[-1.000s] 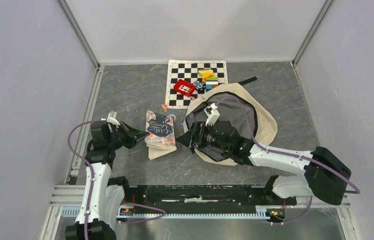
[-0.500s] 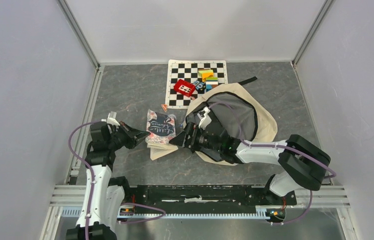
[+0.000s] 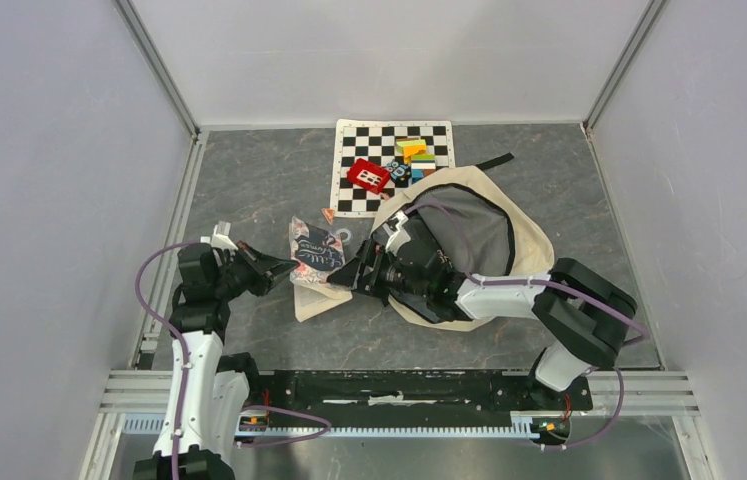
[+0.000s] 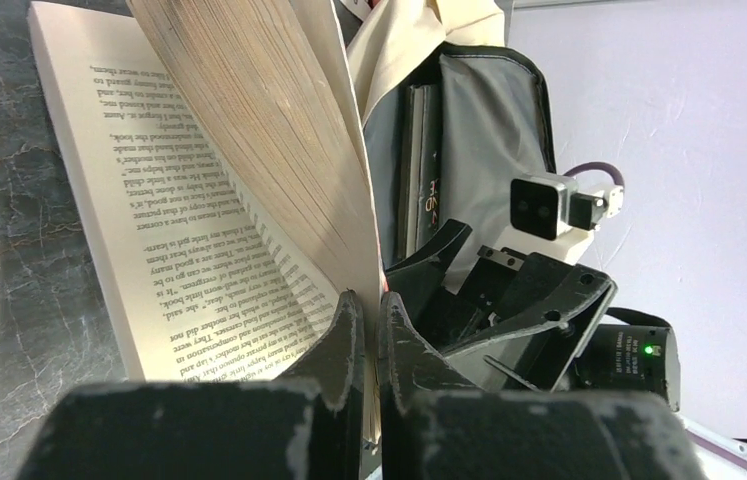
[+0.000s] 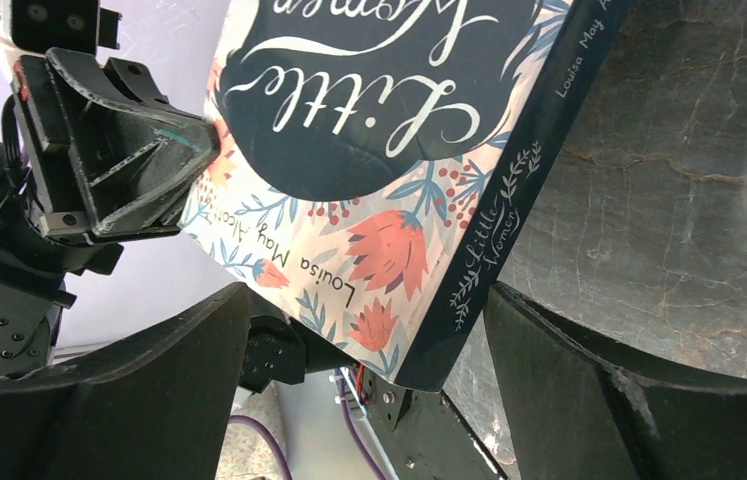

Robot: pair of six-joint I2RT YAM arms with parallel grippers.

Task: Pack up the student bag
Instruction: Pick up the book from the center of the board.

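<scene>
Left gripper (image 3: 284, 268): we see its fingers pressed almost together, pinching the free edge of the book's front cover. We cannot tell whether a few pages are caught with it.
Little Women paperback (image 3: 317, 255): it sits between the two grippers. At the left gripper's tips the cover and a thick fan of pages are lifted. The lower pages lie flat on the table (image 3: 249, 190), just left of those tips, with their print showing.
Right gripper (image 3: 344, 280): we see it spread wide, with one finger on each side of the book's spine corner. There is a gap between each finger and the book. Its tips face the left gripper's tips across the paperback.
Student bag (image 3: 529, 250): it lies flat on the table directly behind the right gripper, and that arm's wrist rests over its mouth. The mouth gapes towards the book and shows grey lining, while the cream fabric spreads out to the right of the hand.
Dark book (image 4: 419, 170): we see it on edge inside the bag, past the right gripper's fingers.
Chessboard mat (image 3: 349, 200): it lies beyond both grippers, and its near corner meets the bag's far edge.
Red toy (image 3: 368, 176): it rests on the mat.
Coloured blocks (image 3: 415, 155): they are stacked just right of the red toy.
Black strap (image 3: 494, 161): it lies on the table beyond the bag, well away from either hand.
</scene>
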